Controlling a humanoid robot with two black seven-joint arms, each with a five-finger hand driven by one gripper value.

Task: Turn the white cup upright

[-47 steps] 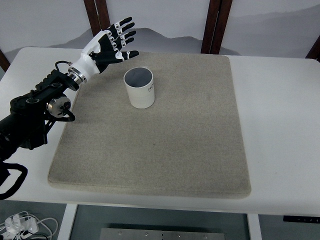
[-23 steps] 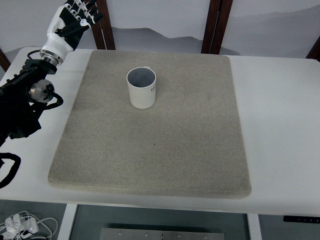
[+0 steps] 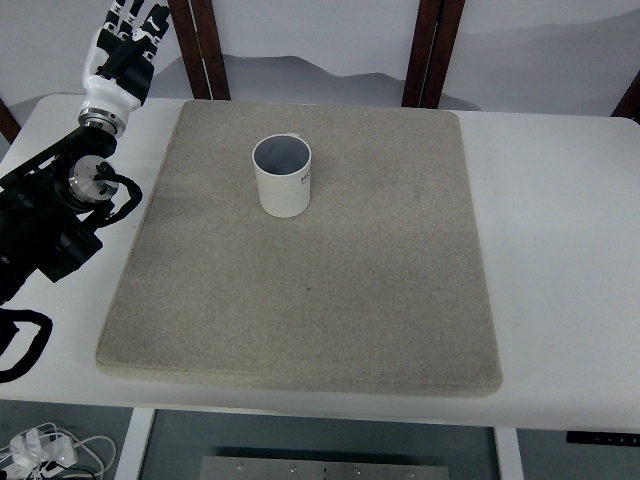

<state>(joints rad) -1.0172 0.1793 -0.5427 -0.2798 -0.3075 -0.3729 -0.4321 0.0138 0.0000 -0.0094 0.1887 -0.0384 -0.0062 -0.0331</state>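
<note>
The white cup [image 3: 282,176] stands upright, mouth up, on the mat [image 3: 310,290]; the flip looks done; the left hand [image 3: 122,48] is well apart at top left, fingers loosely extended, empty

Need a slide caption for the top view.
White cup upright on beige mat; left hand raised at table's far-left corner, empty.

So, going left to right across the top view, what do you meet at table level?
Left hand, raised at the table's far-left corner → bare white table → beige mat with the white cup standing upright on it → bare table again on the right.
</note>
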